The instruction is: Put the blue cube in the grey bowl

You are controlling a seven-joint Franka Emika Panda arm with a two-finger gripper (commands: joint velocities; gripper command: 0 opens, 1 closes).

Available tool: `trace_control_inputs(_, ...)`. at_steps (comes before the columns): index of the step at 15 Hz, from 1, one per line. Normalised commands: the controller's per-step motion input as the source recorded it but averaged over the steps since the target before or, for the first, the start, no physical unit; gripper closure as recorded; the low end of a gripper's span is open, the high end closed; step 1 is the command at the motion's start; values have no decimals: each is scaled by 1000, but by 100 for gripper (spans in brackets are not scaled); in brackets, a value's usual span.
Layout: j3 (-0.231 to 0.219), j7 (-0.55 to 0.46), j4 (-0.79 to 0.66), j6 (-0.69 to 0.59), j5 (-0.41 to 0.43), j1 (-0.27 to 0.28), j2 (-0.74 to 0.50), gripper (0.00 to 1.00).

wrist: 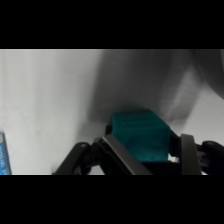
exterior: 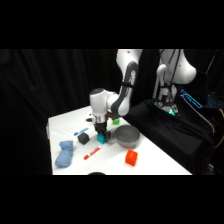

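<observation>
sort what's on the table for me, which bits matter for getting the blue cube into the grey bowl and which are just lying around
Part of the job:
- blue cube, between the fingers of the gripper
- grey bowl, just beside the gripper

Just lying about:
- black cube
- pale-blue cloth toy
- orange-red block
- red-and-white marker pen
- small green object behind the arm

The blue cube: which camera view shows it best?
The wrist view. There the blue cube fills the centre, between the two fingers of the gripper. In the side view it is only a small teal spot under the gripper, left of the grey bowl.
</observation>
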Motion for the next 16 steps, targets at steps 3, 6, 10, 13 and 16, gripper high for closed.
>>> trace_control_inputs(3, 5, 94, -105, 250, -117, -53, -72, 68)
trace_control_inputs(6, -15, 89, -151, 120, -153, -14, -167, 72)
trace_control_inputs(10, -43, 111, -243, -60, -156, 29, -380, 74)
trace_control_inputs(13, -73, 135, -298, -250, -143, 70, -567, 74)
trace_control_inputs(16, -82, 164, -315, -356, -118, 115, -617, 74)
